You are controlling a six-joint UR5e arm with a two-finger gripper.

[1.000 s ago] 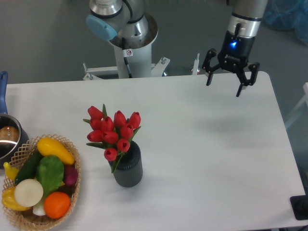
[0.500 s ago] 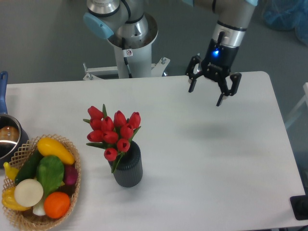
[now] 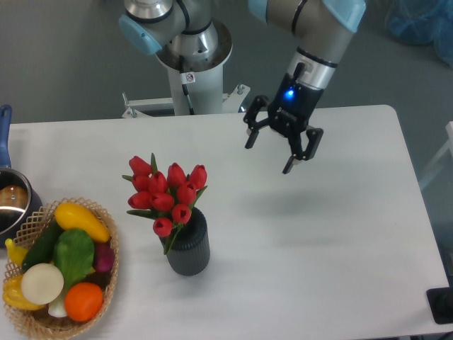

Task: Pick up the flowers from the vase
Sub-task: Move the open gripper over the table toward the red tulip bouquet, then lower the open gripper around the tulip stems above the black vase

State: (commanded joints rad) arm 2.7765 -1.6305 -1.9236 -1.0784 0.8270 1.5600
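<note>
- Camera view from above and in front: a white table [image 3: 318,234] is seen, with the robot's base [image 3: 195,60] set behind its far edge
- The gripper [image 3: 268,158] is held up in the air over the far middle part of the table, and it is pointed down and a little toward the left
- Its two dark fingers [image 3: 250,137] are spread wide apart, and nothing is held between them
- A small blue light [image 3: 289,94] is lit on the gripper's black body
- The flowers [image 3: 166,193] are kept in the vase [image 3: 188,248], which is stood upright on the table, left of the middle and nearer the front
- About nine red buds are bunched together above the vase's mouth, and they are leaned a bit to the left
- Green leaves are seen at the sides of the bunch, and the stems are tucked down into the vase
- The vase is dark grey and ribbed, and it is well apart from the gripper, which is up and to the right of it
- A woven basket [image 3: 106,283] filled with vegetables is placed at the front left corner, near the vase but not touching it
- A metal pot [image 3: 13,205] with a blue handle [image 3: 4,131] is cut off by the left edge, just behind the basket
</note>
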